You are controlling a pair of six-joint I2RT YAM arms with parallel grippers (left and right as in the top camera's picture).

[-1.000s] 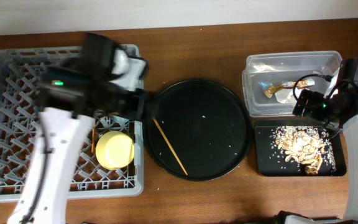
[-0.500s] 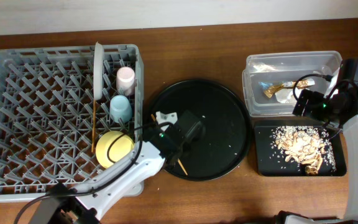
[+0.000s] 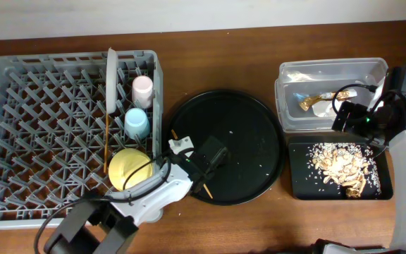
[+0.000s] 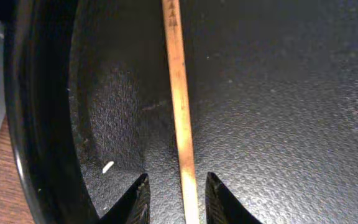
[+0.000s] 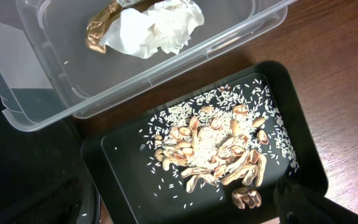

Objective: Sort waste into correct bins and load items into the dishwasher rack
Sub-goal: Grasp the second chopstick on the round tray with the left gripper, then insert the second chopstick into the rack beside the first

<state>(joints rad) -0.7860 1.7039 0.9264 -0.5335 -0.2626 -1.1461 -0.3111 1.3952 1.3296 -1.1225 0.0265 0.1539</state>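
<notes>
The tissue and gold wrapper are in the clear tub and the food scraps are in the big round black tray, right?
No: the food scraps lie in the small rectangular black tray, as the right wrist view shows. The tissue and gold wrapper are in the clear tub.

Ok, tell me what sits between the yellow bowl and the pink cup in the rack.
The light-blue cup stands between the yellow bowl and the pink cup, along the dishwasher rack's right edge; the overhead view shows it.
</notes>
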